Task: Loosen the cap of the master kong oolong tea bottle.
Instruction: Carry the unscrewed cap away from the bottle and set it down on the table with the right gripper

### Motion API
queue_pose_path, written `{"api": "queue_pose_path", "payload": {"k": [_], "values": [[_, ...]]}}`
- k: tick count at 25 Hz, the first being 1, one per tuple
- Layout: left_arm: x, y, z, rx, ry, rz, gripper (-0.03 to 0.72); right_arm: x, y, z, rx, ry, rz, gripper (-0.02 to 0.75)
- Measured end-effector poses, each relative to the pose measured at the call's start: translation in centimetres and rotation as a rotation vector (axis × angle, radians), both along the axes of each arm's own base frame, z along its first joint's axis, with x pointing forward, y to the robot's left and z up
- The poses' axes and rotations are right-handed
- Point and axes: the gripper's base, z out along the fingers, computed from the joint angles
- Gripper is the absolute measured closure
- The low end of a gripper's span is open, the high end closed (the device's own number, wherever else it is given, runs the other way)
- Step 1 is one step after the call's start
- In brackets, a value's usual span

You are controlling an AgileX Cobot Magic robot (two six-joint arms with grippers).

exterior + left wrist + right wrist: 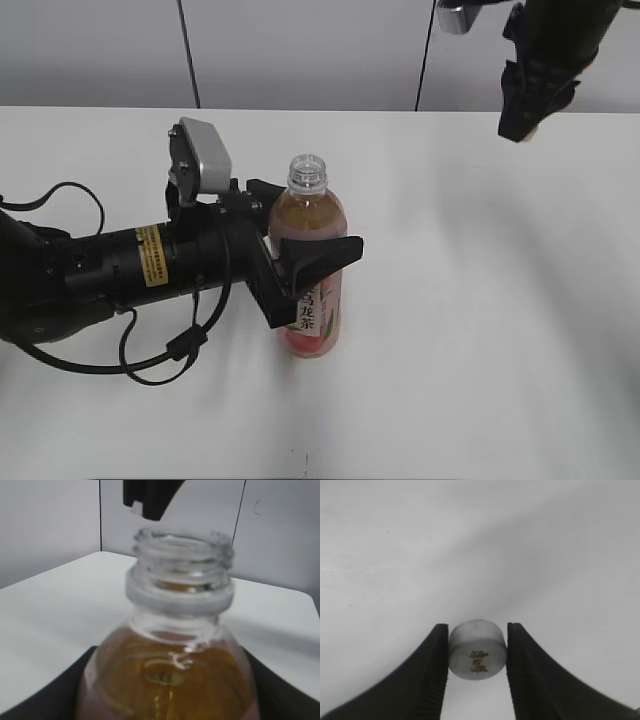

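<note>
The master kong oolong tea bottle (312, 300) stands upright on the white table, amber tea inside, pink label, its threaded neck open with no cap on it. My left gripper (305, 265) is shut around the bottle's upper body; in the left wrist view the bottle (170, 670) fills the frame between the black fingers. My right gripper (525, 115) is raised high at the far right, away from the bottle. In the right wrist view it (476, 650) is shut on the small white cap (477, 650), whose top shows a dark logo.
The white table (480, 300) spreads around the bottle. A grey panelled wall (300, 50) runs along its far edge. The left arm's black cables (160, 350) loop on the table at the left.
</note>
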Motion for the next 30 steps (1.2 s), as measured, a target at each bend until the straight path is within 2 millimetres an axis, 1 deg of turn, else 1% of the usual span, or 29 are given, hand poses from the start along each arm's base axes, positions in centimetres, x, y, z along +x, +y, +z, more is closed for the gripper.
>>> {"api": "queue_pose_path", "payload": {"k": [2,4,9,11,14,18,20,22,28,30], "values": [[0.0,0.0,0.0,0.000,0.000,0.000,0.231,-0.1,-0.9,-1.5,0.007,0.056,-0.091,0.467],[0.0,0.0,0.0,0.001,-0.001,0.000,0.231,-0.7,-1.3,-3.3,0.011,0.127,-0.178,0.467],[0.0,0.0,0.0,0.001,-0.001,-0.001,0.231,-2.7,-1.5,-7.3,0.038,0.286,-0.395,0.467],[0.0,0.0,0.0,0.001,-0.001,-0.001,0.231,-3.3,-2.0,-9.0,0.021,0.307,-0.482,0.467],[0.0,0.0,0.0,0.001,-0.001,-0.001,0.231,-4.3,-2.9,-11.8,-0.008,0.293,-0.594,0.466],[0.0,0.0,0.0,0.001,-0.001,-0.001,0.231,-6.0,-3.8,-14.9,-0.035,0.278,-0.644,0.466],[0.0,0.0,0.0,0.001,-0.001,-0.001,0.231,-6.5,-4.0,-15.8,-0.031,0.272,-0.663,0.466],[0.0,0.0,0.0,0.001,-0.001,-0.001,0.231,-6.7,-4.0,-16.2,-0.020,0.258,-0.685,0.466],[0.0,0.0,0.0,0.001,-0.001,-0.001,0.231,-6.4,-4.1,-16.3,-0.005,0.210,-0.700,0.464],[0.0,0.0,0.0,0.001,-0.001,-0.001,0.231,-6.3,-4.1,-16.3,-0.005,0.205,-0.700,0.449]]}}
